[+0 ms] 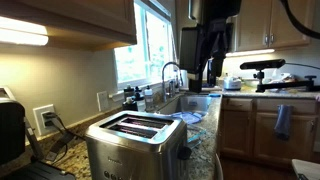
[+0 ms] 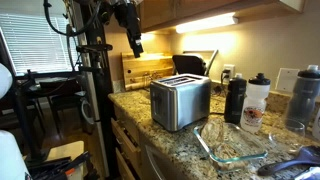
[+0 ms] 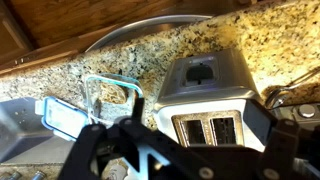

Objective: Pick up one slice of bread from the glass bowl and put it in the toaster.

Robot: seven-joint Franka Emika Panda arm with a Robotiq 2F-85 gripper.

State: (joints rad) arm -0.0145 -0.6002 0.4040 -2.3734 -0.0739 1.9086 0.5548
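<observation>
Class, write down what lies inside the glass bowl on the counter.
Nothing shows inside the glass bowl; only the granite counter is seen through it. In the wrist view the claw covers the bowl's near edge, so that strip stays unseen.

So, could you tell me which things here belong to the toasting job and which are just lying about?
Job: stainless-steel toaster, glass dish, gripper; no bread slice can be made out.
Lying about: black bottle, white bottle, wooden cutting board, sink faucet.
</observation>
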